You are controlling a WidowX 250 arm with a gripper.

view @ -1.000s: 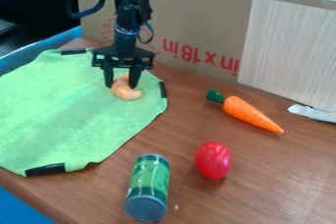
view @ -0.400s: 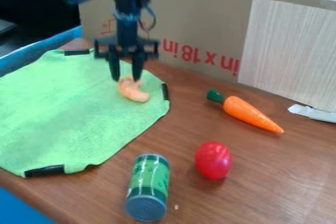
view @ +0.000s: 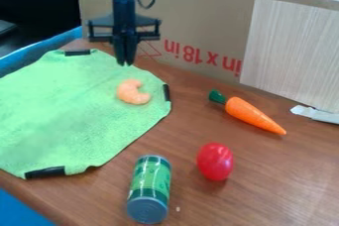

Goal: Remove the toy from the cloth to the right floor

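Hand [view: 124,64] has lifted off the curved toy [view: 132,93]; fingers have come together, holding nothing visible. Toy stays on green cloth [view: 73,106], by its right edge. For a regrasp, likely next, toy lies below the hand and slightly near-right. Toy's long axis runs roughly far-left to near-right, hollow opening toward far-right. Drop spot is probably the surface [view: 189,121], right of cloth.
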